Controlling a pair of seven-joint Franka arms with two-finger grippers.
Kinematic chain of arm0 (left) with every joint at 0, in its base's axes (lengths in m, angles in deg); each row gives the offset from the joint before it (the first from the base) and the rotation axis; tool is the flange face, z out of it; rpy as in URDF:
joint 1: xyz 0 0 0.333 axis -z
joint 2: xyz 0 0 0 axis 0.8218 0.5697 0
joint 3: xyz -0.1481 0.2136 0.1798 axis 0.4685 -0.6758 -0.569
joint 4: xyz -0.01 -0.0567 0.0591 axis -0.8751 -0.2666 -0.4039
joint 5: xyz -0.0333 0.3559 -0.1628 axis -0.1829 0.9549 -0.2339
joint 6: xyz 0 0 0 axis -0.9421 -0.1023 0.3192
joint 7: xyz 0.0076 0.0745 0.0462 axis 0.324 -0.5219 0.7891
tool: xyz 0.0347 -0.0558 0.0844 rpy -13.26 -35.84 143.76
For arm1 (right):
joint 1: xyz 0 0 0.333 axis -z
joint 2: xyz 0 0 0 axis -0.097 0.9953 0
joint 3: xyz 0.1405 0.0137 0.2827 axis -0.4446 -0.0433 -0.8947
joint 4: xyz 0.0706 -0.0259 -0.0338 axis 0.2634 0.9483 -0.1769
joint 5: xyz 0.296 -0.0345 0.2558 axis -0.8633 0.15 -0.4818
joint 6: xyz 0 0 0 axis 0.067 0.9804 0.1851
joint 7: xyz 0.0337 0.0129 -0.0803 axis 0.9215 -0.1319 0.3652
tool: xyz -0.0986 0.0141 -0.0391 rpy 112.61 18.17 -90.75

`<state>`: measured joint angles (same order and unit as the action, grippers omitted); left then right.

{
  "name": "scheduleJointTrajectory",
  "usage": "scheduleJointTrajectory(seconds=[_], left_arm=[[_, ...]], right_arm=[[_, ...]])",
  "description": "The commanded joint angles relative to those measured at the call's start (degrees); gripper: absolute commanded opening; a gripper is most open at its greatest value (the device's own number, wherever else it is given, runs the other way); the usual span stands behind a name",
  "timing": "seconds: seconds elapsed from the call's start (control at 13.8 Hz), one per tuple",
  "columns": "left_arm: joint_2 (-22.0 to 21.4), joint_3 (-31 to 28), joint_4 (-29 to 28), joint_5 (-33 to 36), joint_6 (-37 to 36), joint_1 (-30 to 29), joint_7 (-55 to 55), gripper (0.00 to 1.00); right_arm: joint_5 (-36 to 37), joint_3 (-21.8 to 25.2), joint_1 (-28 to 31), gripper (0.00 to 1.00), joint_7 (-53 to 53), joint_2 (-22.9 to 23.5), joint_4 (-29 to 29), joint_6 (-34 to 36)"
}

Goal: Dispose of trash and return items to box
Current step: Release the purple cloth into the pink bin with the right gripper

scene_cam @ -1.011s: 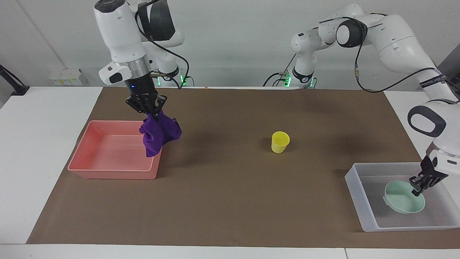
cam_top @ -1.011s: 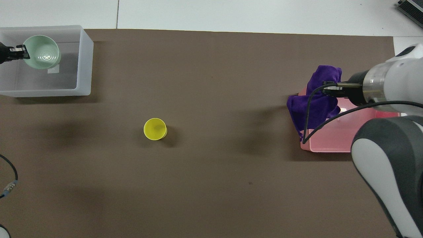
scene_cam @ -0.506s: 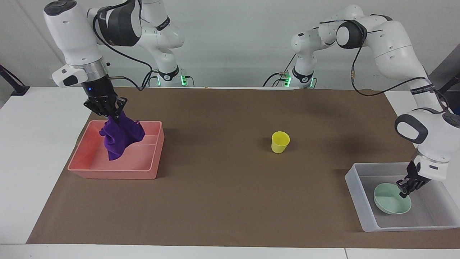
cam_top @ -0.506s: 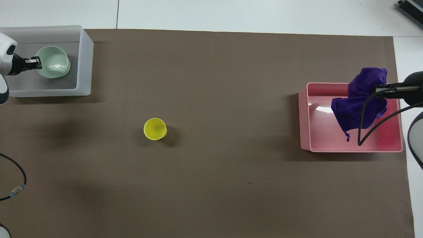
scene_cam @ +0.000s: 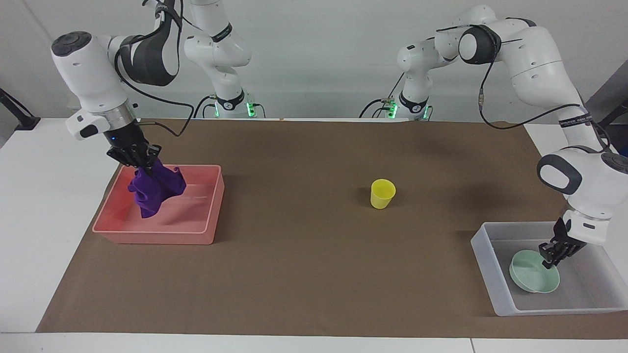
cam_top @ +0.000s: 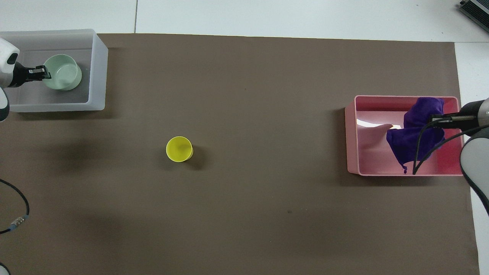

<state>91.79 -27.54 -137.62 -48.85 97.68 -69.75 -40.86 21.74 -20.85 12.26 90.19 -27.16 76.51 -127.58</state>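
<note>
Two arms work at one desk (scene_cam: pixel 29 220), which carries one brown mat (scene_cam: pixel 304 274). On it are two bins: one pink bin (scene_cam: pixel 206 230) and one translucent whitish box (scene_cam: pixel 483 255). There is one purple cloth (scene_cam: pixel 154 189), one yellow cup (scene_cam: pixel 382 193) and one mint-green bowl (scene_cam: pixel 532 280). That makes five loose things in all.

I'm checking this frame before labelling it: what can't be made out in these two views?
- Left gripper at the mint bowl in the clear box: whether its fingers grip the rim is unclear in both views.
- Right gripper: overhead, cut off by the edge.
- Purple cloth over the pink bin: whether it touches the floor is unclear.
</note>
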Motion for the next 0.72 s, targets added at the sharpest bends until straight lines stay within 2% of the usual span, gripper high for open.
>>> scheduleJointTrajectory(seconds=[0.0, 0.07, 0.14, 0.36, 0.58, 0.65], left_arm=[[-3.5, -0.2, -2.5, 0.3, -0.2, 0.4, 2.2, 0.88], [-4.5, -0.2, -2.7, 0.3, -0.9, 0.7, 2.9, 0.97], [-6.0, -0.2, -2.8, 0.3, -2.5, 1.6, 3.1, 1.0], [-12.0, -0.2, -3.9, 0.3, -10.4, 4.4, 2.9, 1.0], [-19.7, -0.2, -10.7, 0.3, -13.5, 7.0, 2.7, 1.0], [-22.4, -0.2, -13.4, 0.2, -14.0, 8.1, 2.6, 1.0]], right_arm=[[0.5, -0.8, 1.0, 0.0, 0.7, 2.2, 2.3, -4.3], [0.4, -0.8, 0.9, 0.0, 0.6, 3.1, 3.2, -6.0], [0.4, -0.8, 0.9, 0.0, 0.6, 3.7, 4.6, -8.3], [0.4, -0.9, 0.9, 0.0, 0.6, 4.0, 9.1, -13.3], [0.3, -0.8, 1.1, 0.0, 0.6, 6.8, 9.3, -15.2], [0.3, -0.8, 1.0, 0.05, 0.6, 7.4, 9.5, -16.2]])
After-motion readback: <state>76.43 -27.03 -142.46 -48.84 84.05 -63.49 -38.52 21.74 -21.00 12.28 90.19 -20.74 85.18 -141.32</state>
